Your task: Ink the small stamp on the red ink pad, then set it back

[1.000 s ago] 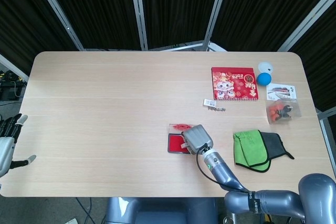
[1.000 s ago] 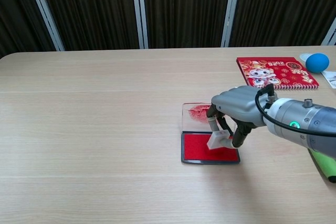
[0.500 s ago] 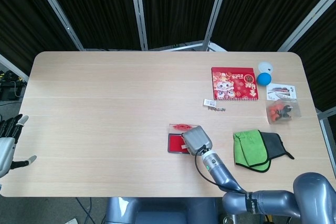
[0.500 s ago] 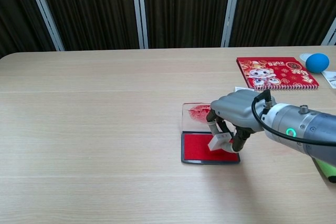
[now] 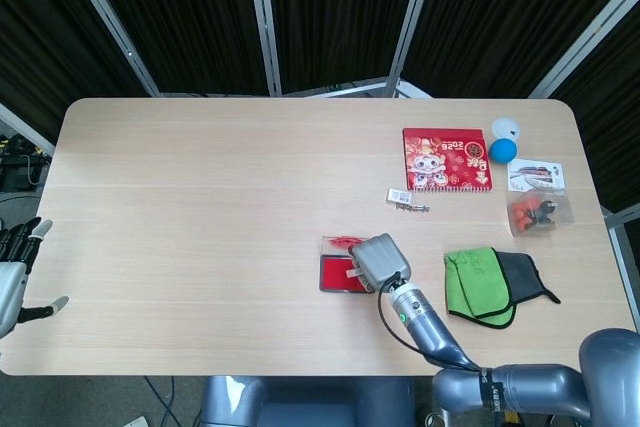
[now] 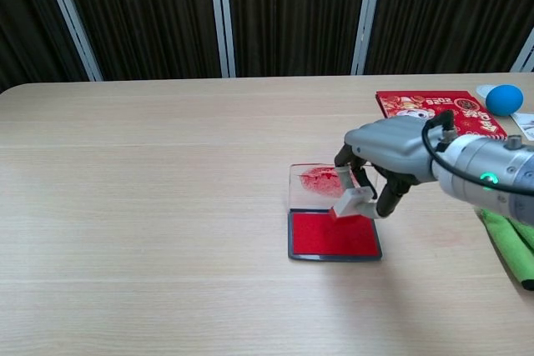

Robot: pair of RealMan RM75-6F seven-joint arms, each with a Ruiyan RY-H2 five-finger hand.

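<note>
The red ink pad (image 6: 330,235) (image 5: 332,273) lies open on the table, its clear lid (image 6: 313,185) flat behind it with red smears. My right hand (image 6: 386,154) (image 5: 379,262) holds the small white stamp (image 6: 353,200) between its fingers, lifted clear above the pad's far right corner, its underside red. In the head view the hand hides most of the stamp. My left hand (image 5: 14,277) hangs off the table's left edge, fingers spread, holding nothing.
A red notebook (image 5: 446,159) (image 6: 438,110) lies at the back right, with a blue ball (image 5: 502,150) (image 6: 503,99) beside it. A green and black cloth (image 5: 494,285), a clear box of small parts (image 5: 540,212) and a small tag (image 5: 402,197) lie to the right.
My right hand has lifted the stamp up off the red pad and drawn it slightly back and right. The left hand has not moved.
</note>
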